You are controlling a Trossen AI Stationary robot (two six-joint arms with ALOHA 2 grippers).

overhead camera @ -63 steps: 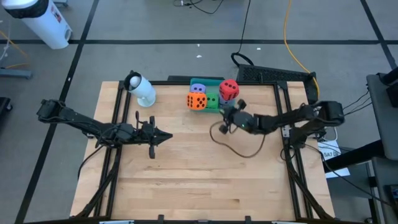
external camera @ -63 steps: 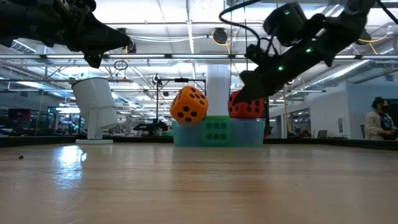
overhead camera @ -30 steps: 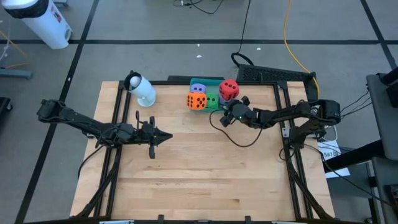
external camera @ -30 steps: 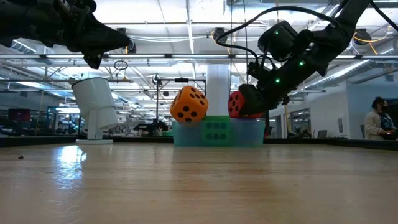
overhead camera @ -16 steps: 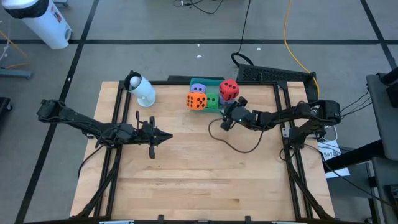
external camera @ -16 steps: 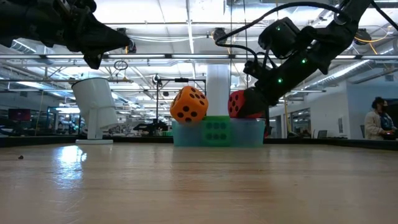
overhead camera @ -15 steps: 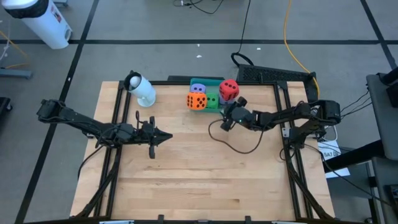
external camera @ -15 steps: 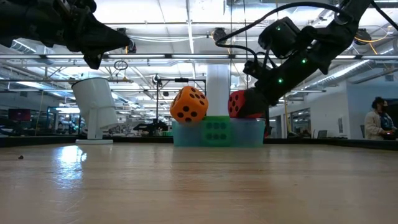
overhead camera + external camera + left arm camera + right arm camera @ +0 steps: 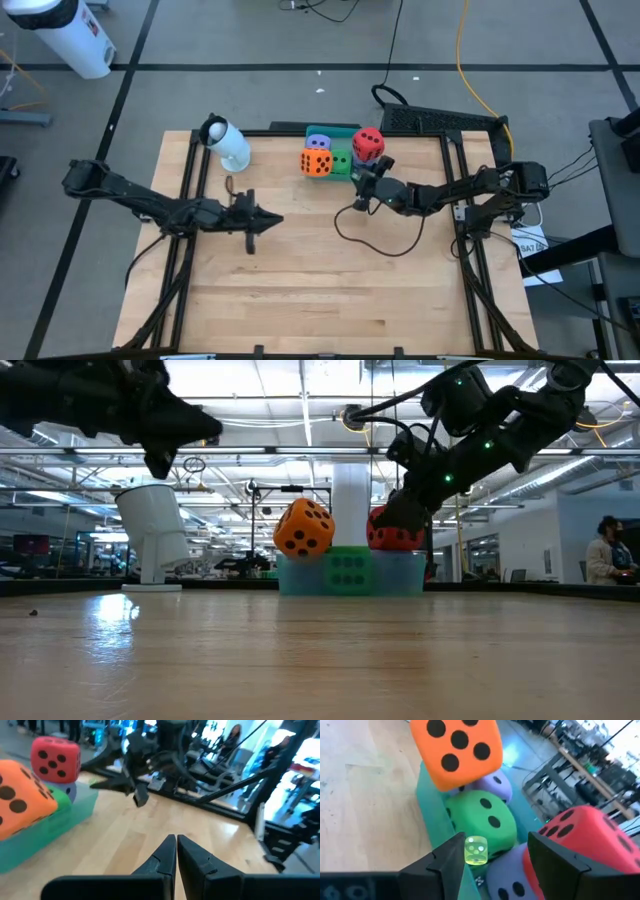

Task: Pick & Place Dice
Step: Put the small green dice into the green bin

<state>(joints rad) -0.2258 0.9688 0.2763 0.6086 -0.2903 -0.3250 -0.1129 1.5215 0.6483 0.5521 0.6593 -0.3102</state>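
Note:
The dice sit in the teal tray (image 9: 335, 130) at the table's far edge. The orange die (image 9: 460, 747) rests tilted on the tray's near wall and on the green die (image 9: 485, 822). One light purple die (image 9: 492, 785) lies behind them. The red die (image 9: 580, 845) rests on top of the second purple die (image 9: 507, 875). My right gripper (image 9: 497, 840) is open and hovers just before the tray's near right corner (image 9: 362, 178), touching nothing. My left gripper (image 9: 176, 840) is shut and empty over the table's middle left (image 9: 277, 219).
A small translucent yellow-green die (image 9: 476, 851) shows by the tray wall, between my right fingers. A white cylinder (image 9: 228, 143) stands left of the tray. A black cable loop (image 9: 380, 235) hangs near the right arm. A person (image 9: 605, 550) stands far off to the right.
My right gripper has opened partway and barely moved. The left arm has shifted slightly toward the table's right. The dice have kept their places.

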